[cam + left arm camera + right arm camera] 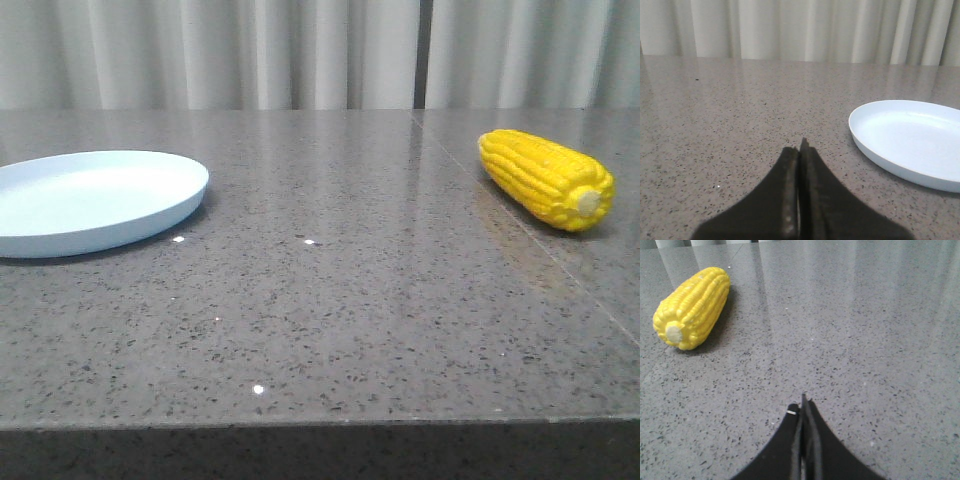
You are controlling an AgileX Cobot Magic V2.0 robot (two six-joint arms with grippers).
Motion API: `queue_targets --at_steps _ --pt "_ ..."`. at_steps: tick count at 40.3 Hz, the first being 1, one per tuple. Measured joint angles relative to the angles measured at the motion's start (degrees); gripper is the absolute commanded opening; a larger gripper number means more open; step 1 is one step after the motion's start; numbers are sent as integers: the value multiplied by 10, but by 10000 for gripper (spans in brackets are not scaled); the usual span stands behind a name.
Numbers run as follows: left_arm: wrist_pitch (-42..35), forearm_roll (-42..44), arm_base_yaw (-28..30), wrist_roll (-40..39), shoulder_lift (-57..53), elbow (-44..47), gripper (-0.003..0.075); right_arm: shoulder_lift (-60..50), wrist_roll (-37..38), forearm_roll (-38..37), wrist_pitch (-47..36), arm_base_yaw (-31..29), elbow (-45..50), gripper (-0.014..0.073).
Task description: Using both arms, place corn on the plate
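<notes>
Bright yellow corn (545, 178) with a pale stub, pale blue plate (95, 203), grey speckled table (330, 310), off-white curtain (300, 50).

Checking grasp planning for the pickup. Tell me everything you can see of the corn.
The corn is a bright yellow, glossy cob that looks like plastic, with neat lengthwise rows of kernels and a pale round stub at one end. It lies on its side on the speckled grey table, on the right side in the front view, angled with the stub end nearer the camera and the rounded tip further back. Only the table touches it. It is far from the plate on the left, and neither arm's fingers are on it.
</notes>
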Motion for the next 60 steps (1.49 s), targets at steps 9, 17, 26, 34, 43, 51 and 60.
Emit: queue_targets --at_steps 9,17,26,34,43,51,60 --pt "0 0 0 0 0 0 -20 0 0 0 0 0 0 -112" --pt "0 0 0 0 0 0 -20 0 0 0 0 0 0 -112" --pt "0 0 0 0 0 0 -20 0 0 0 0 0 0 -112" --pt "0 0 0 0 0 0 -20 0 0 0 0 0 0 -112" --pt "0 0 0 0 0 0 -20 0 0 0 0 0 0 -112" --pt "0 0 0 0 0 0 -20 0 0 0 -2 0 0 -112" --pt "-95 -5 0 0 0 -9 -20 0 0 3 -35 0 -8 -111"
